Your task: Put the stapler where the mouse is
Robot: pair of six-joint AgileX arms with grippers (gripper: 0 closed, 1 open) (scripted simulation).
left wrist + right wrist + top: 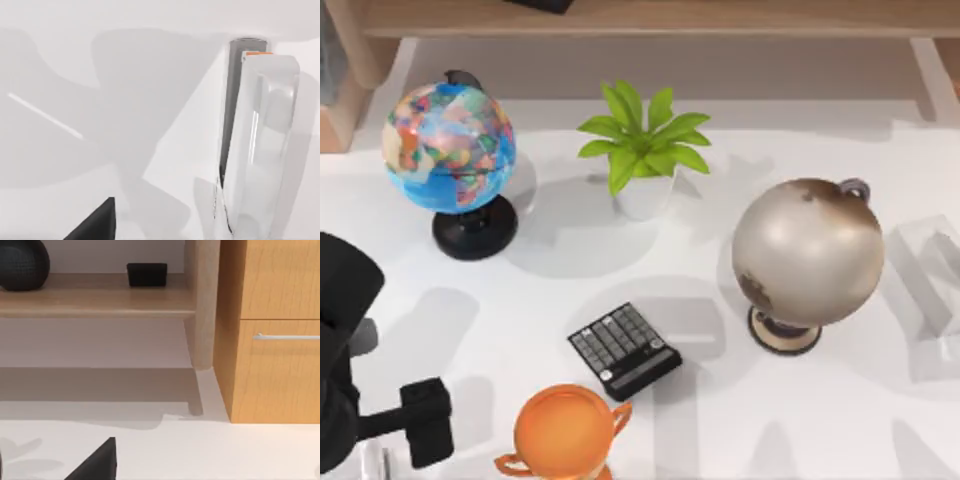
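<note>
The stapler lay flat on the white table, close under the left gripper, which hung over the lower left corner of the top view. Whether that claw was apart or together could not be told. In the left wrist view the stapler was a long, narrow body with a glossy white shell over a grey base and a small orange mark at one end. It looked rigid and fairly light, but the smooth rounded top would likely be slippery. A grip across the narrow width near mid-length, on the flatter side walls, seemed the safest hold. A pinch from top to bottom might squeeze the hinged arm shut. Held near one end, it would probably tip. The mouse could not be picked out with certainty. A pale object at the right edge of the top view, past the grey globe, might have been it. The calculator, the orange cup and the plant stood between the two sides. The right arm was idle, its wrist view facing a wooden shelf and drawer, and its claw's state could not be told either.
</note>
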